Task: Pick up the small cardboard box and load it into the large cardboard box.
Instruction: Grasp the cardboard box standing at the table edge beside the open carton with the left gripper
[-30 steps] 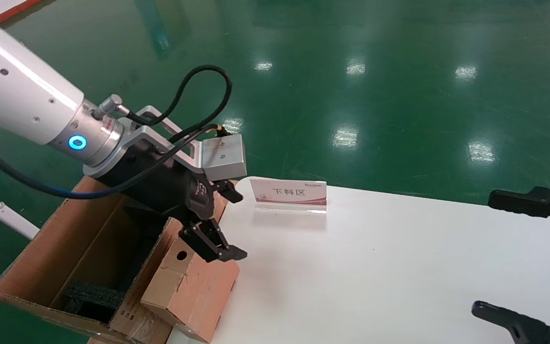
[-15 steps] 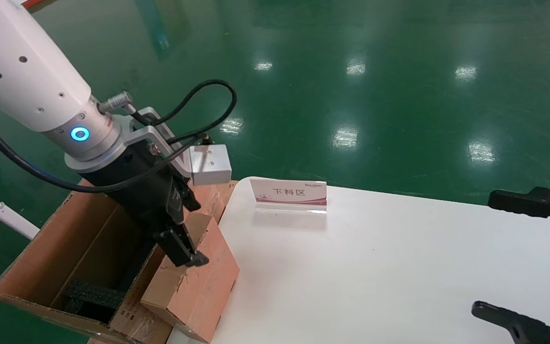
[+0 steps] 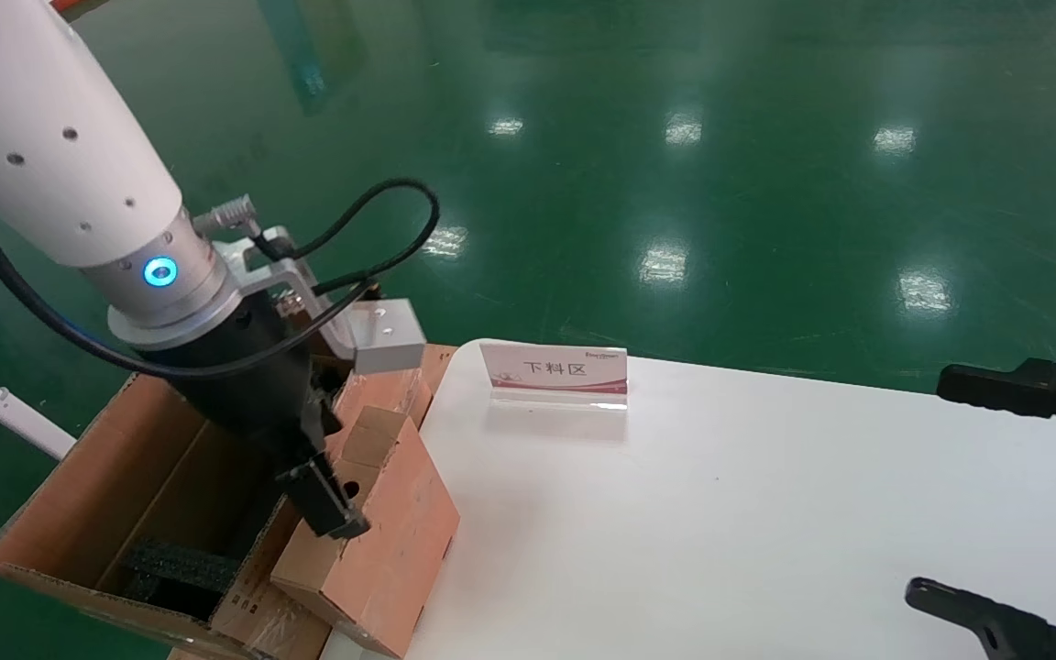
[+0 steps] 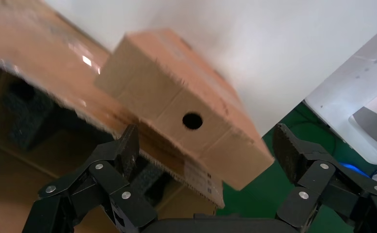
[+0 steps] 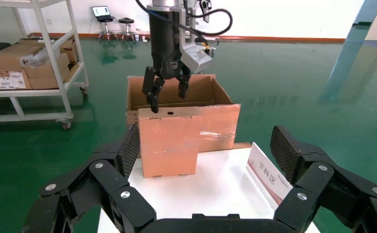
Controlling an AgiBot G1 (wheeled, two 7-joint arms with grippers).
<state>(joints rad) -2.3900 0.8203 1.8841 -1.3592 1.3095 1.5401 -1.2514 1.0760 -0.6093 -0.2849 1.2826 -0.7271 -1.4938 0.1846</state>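
The small cardboard box [image 3: 390, 532] stands on end at the table's left edge, leaning against the large cardboard box [image 3: 60, 513]. Its top face has a round hole. My left gripper [image 3: 335, 477] hangs open just above that top face, fingers pointing down and nothing held. In the left wrist view the small cardboard box [image 4: 176, 97] lies between and beyond the spread fingers [image 4: 123, 150], with the large cardboard box's flap [image 4: 31, 63] and black foam [image 4: 21, 107] beside it. From the right wrist view the left gripper [image 5: 167, 92] sits over the small cardboard box [image 5: 169, 141]. My right gripper [image 3: 929, 484] waits open at the far right.
A white table [image 3: 720, 513] holds a small sign stand [image 3: 554, 371] near its back edge. The large cardboard box stands off the table's left side on the green floor [image 3: 675, 137]. A shelf cart with cartons [image 5: 26, 68] stands farther off.
My left gripper has swung left from the table side, turned and come down over the small box's top. The small box and right arm have not moved.
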